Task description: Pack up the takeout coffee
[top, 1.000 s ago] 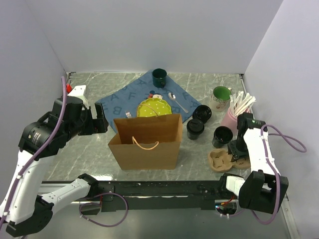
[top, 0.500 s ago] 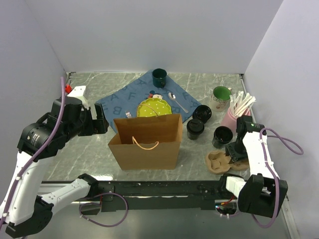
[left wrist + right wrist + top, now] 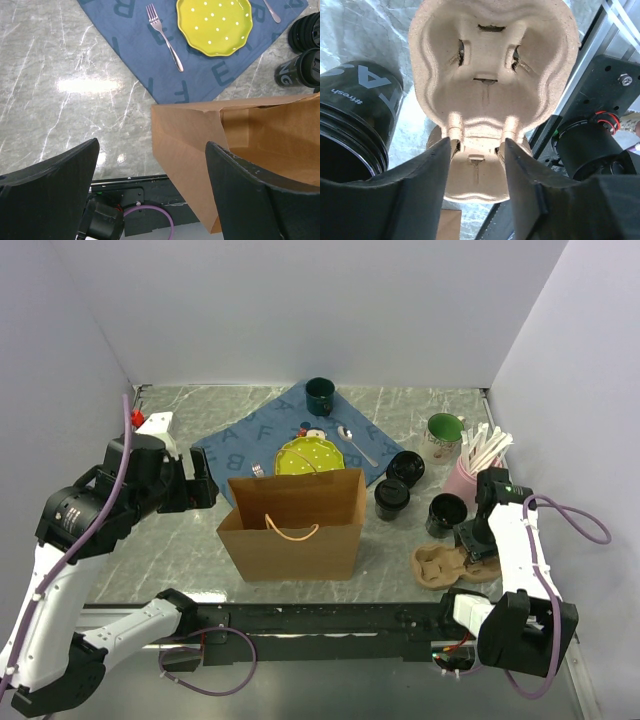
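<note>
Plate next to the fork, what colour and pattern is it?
The plate is yellow-green with small white dots, clearest in the left wrist view.

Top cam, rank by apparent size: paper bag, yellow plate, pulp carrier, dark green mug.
1. paper bag
2-3. yellow plate and pulp carrier: look about alike, both partly covered, so unranked
4. dark green mug: smallest, but also farthest back

2 white arms (image 3: 45, 625), black joints (image 3: 85, 512), looping purple cables (image 3: 148, 208), black wedge-shaped pincer fingers (image 3: 50, 175), red tab (image 3: 137, 418) on left
</note>
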`<state>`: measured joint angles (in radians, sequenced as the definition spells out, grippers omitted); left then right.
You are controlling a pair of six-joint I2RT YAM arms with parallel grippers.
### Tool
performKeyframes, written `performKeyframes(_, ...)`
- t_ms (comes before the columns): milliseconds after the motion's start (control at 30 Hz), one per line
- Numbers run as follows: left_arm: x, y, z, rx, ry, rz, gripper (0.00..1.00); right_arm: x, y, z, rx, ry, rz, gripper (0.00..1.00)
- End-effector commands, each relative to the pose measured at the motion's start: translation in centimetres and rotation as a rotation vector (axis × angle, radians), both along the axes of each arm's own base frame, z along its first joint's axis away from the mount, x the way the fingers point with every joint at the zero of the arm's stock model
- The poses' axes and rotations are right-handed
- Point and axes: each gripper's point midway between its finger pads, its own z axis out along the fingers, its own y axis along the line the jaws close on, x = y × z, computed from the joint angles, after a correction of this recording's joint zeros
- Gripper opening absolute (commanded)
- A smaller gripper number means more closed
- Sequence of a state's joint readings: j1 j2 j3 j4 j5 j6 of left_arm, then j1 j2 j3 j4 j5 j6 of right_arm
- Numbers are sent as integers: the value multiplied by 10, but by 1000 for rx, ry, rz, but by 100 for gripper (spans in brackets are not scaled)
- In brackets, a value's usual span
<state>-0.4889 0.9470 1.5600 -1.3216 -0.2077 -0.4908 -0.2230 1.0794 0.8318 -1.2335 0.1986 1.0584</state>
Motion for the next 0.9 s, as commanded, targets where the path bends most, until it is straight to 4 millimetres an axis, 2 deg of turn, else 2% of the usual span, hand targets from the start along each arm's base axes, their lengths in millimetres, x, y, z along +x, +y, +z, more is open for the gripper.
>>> performKeyframes(0,4,-2,13,-19,-38,5,93,4,-4,2,-19,-20,-19,57)
performKeyframes(633,6,-1,10,-6,-26,12,93,-1,1,-19,9,18,-47,55)
performKeyframes(767,6,-1,10,-1,-26,13,93,0,0,-22,5,21,-50,48)
performKeyframes(867,6,0,9,2,-22,14,94,2,1,-18,6,-2,-49,33)
